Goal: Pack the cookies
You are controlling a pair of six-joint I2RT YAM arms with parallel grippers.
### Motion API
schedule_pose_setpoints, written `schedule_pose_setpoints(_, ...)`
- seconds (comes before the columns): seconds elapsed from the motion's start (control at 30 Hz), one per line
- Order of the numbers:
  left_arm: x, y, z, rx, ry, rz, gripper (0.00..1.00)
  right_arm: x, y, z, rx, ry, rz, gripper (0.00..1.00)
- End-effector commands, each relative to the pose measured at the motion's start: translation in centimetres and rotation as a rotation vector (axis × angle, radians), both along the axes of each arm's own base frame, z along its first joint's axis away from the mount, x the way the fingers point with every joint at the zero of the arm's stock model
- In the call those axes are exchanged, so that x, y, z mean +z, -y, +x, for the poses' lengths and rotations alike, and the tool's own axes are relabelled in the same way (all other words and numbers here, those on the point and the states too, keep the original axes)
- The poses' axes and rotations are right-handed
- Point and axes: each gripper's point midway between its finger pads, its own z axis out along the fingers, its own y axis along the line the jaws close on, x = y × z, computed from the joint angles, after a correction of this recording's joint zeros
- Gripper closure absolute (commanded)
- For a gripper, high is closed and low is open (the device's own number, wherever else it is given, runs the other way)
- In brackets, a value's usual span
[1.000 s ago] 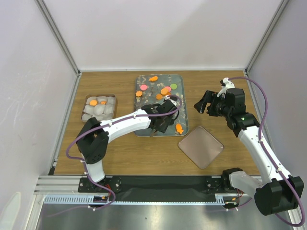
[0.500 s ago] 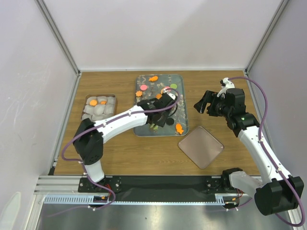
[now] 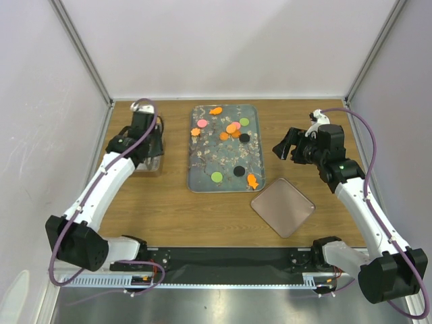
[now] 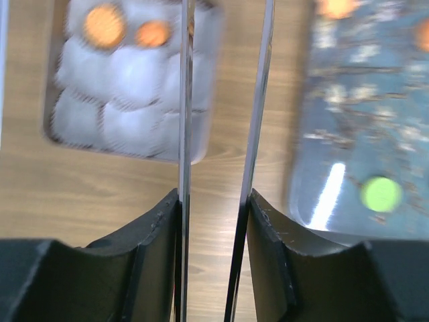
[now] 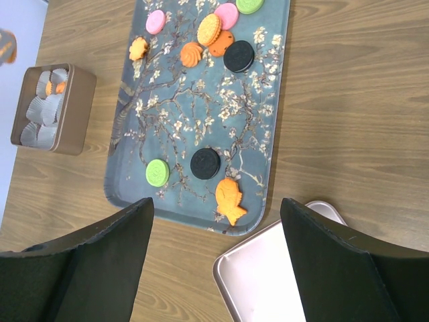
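One square lid (image 3: 283, 206) beside tray (image 3: 206, 154), cookies (image 3: 233, 128) scattered

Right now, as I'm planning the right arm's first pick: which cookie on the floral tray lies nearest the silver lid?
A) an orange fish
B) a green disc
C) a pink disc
A: the orange fish lies at the corner of the tray that is closest to the silver lid.
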Motion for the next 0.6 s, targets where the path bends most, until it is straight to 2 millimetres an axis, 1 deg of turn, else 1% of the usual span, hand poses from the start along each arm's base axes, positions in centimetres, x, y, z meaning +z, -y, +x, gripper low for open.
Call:
schedule_pose_setpoints(0.0, -1.6, -1.9, 0.1, 0.019, -0.023, -0.036, 0.55, 0.9, -0.5, 0.3, 0.026, 0.035, 0.002, 0.17)
schedule_pose_setpoints(0.03, -2.3, -2.8, 0.1, 0.041, -0.04, -0.057, 0.55, 0.9, -0.5, 0.3, 0.027, 0.035, 0.003, 0.17)
schedule_pose_setpoints(0.1, -3.0, -3.6, 0.5, 0.064, -0.05, -0.071, 0.56, 0.9, -0.6, 0.2, 0.032, 0.032, 0.006, 0.17)
schedule_pose_setpoints(0.2, -3.9, -4.3, 0.9, 0.087, -0.073, -0.068, 0.56, 0.8, -0.6, 0.2, 0.034, 0.03, 0.005, 0.17)
schedule_pose_setpoints(0.33, -4.7, -4.4, 1.6, 0.089, -0.088, -0.079, 0.57, 0.8, -0.7, 0.2, 0.035, 0.032, 0.007, 0.17)
schedule_pose_setpoints(0.43, -5.7, -4.4, 1.8, 0.089, -0.114, -0.077, 0.57, 0.7, -0.7, 0.2, 0.034, 0.03, 0.004, 0.17)
schedule_pose_setpoints(0.57, -6.4, -4.7, 2.0, 0.099, -0.125, -0.078, 0.57, 0.8, -0.7, 0.2, 0.034, 0.031, 0.006, 0.17)
